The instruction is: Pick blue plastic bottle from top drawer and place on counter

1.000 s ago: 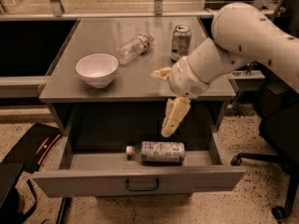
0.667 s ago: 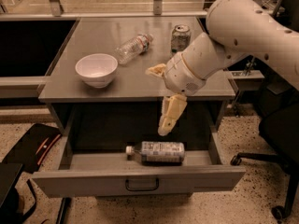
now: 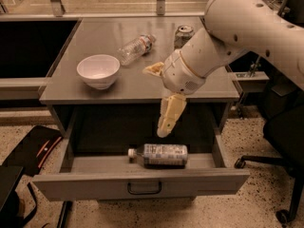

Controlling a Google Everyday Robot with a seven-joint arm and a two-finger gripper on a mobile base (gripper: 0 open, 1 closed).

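The top drawer (image 3: 85, 185) is pulled open below the counter (image 3: 104, 34). The blue plastic bottle (image 3: 161, 155) lies on its side in the drawer, white cap to the left. My gripper (image 3: 159, 103) hangs from the white arm over the counter's front edge, above the bottle and apart from it. It is open and empty: one yellowish finger (image 3: 170, 115) points down into the drawer, the other (image 3: 153, 69) sticks out to the left over the counter.
On the counter stand a white bowl (image 3: 98, 70), a clear bottle (image 3: 135, 48) lying on its side, and a soda can (image 3: 184, 33). A black office chair (image 3: 285, 137) is at the right. A dark bag (image 3: 33, 146) lies on the floor at the left.
The arm and gripper have shifted a little to the left above the drawer. The bottle has not moved.
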